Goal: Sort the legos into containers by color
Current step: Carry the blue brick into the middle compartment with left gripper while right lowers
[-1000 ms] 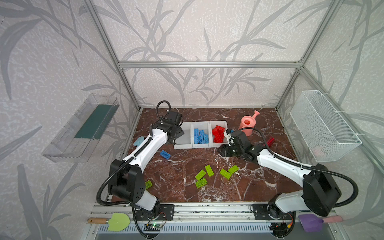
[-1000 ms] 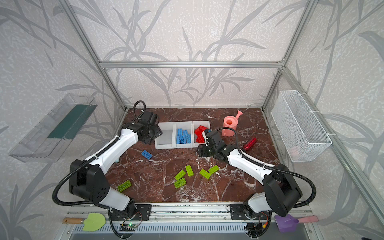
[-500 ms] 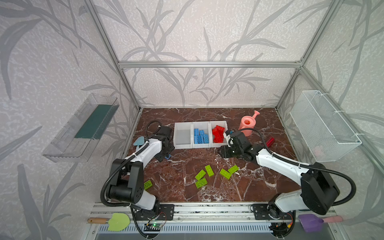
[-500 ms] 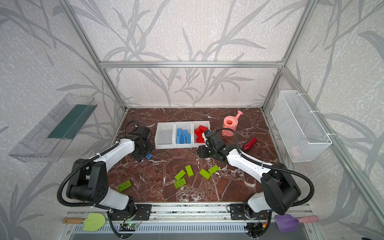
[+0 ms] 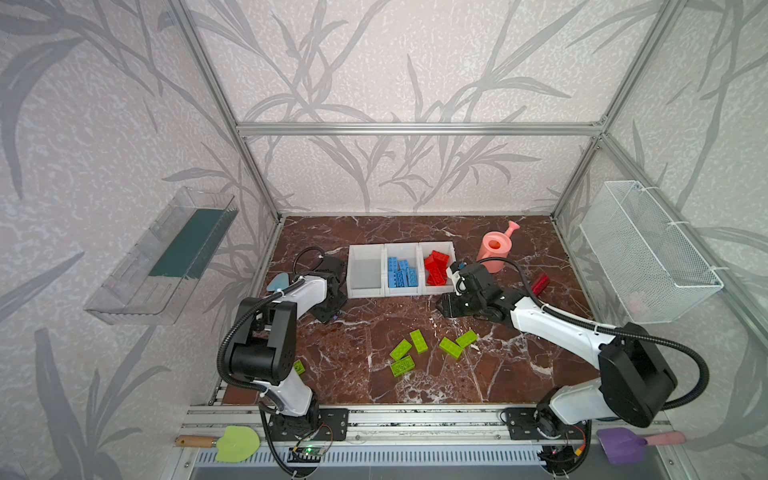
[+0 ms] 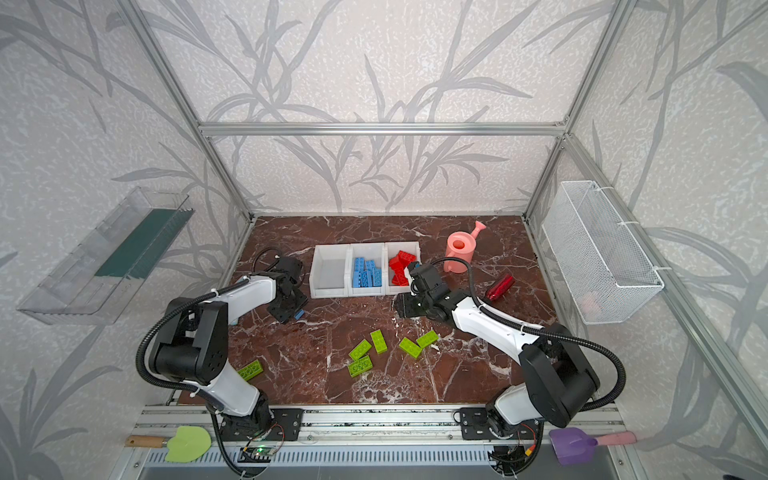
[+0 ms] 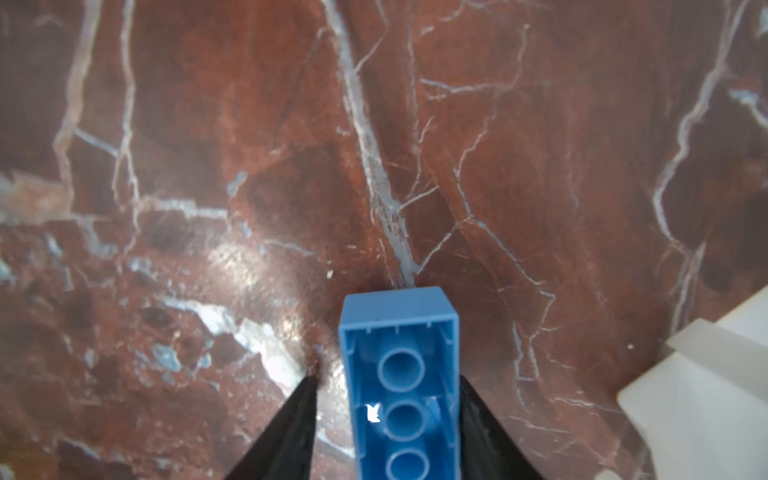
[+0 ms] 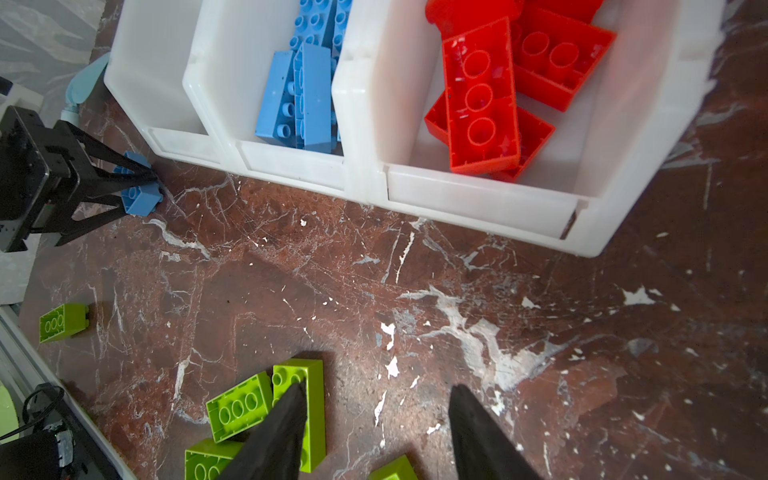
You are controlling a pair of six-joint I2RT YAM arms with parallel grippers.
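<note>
Three joined white containers (image 5: 365,248) stand mid-floor: the left one empty, the middle one with blue legos (image 5: 401,272), the right one with red legos (image 5: 436,266). My left gripper (image 5: 332,309) is down on the floor left of the containers, astride a blue lego (image 7: 401,374) lying studs down. One finger touches it and a narrow gap shows at the other. My right gripper (image 5: 444,306) hangs open just in front of the red container with nothing between its fingers. Several green legos (image 5: 417,341) lie scattered in front, and another one (image 6: 250,370) lies by the left arm's base.
A pink watering can (image 5: 494,249) stands right of the containers, with a dark red ribbed piece (image 5: 540,284) beside my right arm. A wire basket (image 5: 648,257) hangs on the right wall and a clear tray (image 5: 166,253) on the left wall.
My left gripper has swung from beside the empty container down to the blue lego on the floor, and its jaws have narrowed around it. The right arm has barely moved.
</note>
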